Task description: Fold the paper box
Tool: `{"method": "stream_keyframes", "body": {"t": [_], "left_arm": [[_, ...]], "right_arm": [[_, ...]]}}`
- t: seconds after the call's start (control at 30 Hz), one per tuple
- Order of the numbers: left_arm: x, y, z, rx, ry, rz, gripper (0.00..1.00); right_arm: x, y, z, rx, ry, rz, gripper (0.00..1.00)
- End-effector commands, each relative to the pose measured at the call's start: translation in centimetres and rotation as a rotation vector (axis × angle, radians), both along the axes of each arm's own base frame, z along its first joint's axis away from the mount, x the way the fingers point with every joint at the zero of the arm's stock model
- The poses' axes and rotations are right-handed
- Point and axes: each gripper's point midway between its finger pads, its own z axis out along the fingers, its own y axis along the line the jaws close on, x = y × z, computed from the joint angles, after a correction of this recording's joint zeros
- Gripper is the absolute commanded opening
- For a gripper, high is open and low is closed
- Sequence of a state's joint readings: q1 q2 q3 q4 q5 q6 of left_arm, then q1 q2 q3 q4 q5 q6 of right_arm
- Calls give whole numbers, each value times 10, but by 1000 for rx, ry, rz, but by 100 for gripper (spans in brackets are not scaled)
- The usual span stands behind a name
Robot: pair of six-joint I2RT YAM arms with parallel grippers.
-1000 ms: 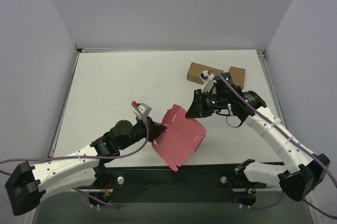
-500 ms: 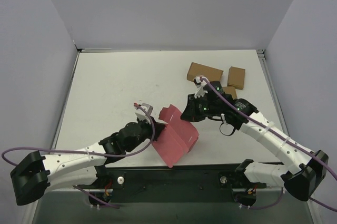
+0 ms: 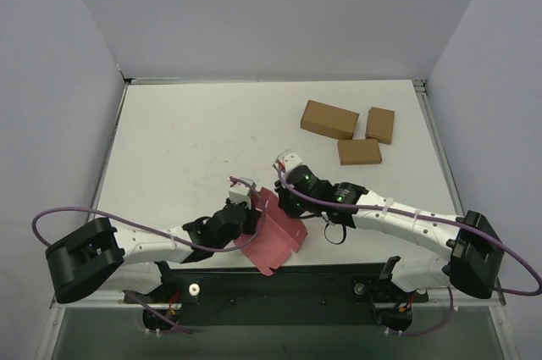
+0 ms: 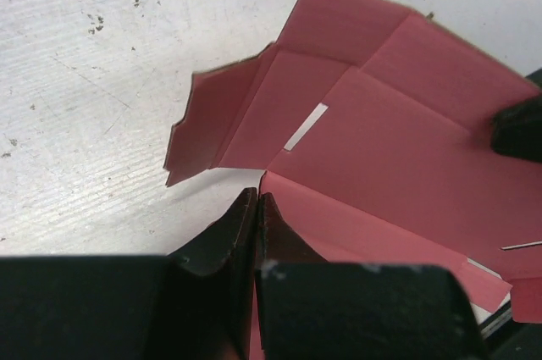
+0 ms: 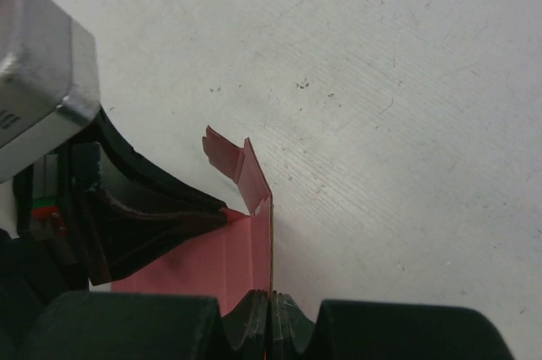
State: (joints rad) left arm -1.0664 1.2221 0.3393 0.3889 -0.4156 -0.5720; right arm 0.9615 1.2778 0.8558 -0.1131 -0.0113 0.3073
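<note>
The paper box [image 3: 275,237] is a pink-red creased card sheet, held off the table near the front edge between both arms. My left gripper [image 3: 251,218] is shut on the sheet's left edge. In the left wrist view its tips [image 4: 257,197] pinch the corner of a panel, and the sheet [image 4: 398,140] spreads out beyond with a notched flap bent down. My right gripper [image 3: 285,206] is shut on the opposite edge. In the right wrist view its jaws [image 5: 271,296] clamp the upright card [image 5: 229,258] edge-on, a small notched flap sticking up past it.
Three brown cardboard boxes [image 3: 329,119] [image 3: 380,124] [image 3: 359,152] lie at the back right of the white table [image 3: 186,140]. Grey walls close in the left, right and far sides. The black base rail [image 3: 279,279] runs just in front of the sheet.
Both grippers have carried the sheet toward the near edge and leftward. The right gripper has come away from the brown boxes, and the sheet is bent more sharply between the arms.
</note>
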Motion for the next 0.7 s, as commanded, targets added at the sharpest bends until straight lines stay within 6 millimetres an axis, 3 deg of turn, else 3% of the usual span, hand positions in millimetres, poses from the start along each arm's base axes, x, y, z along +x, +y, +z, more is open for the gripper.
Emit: {"method": "stream_keyframes", "body": {"t": [0.0,0.17,0.47,0.57,0.67], "left_arm": [[10,-30,36,-186,-76,-9,0],[6,-28,17,-194,-40,-4,0],[1,-27,33,-243,-51,-33,0],[-2,-26,32,-252,-38,-49,4],[-5,-23,42,-288,-46,-66,17]], "right_arm": [[4,0,-18,-113,-113,25,0],[-10,4,-40,-172,-113,77,0],[-27,2,-64,-251,-93,118,0],[-28,-1,-68,-272,-98,117,0],[-27,-6,-71,-301,-102,104,0]]}}
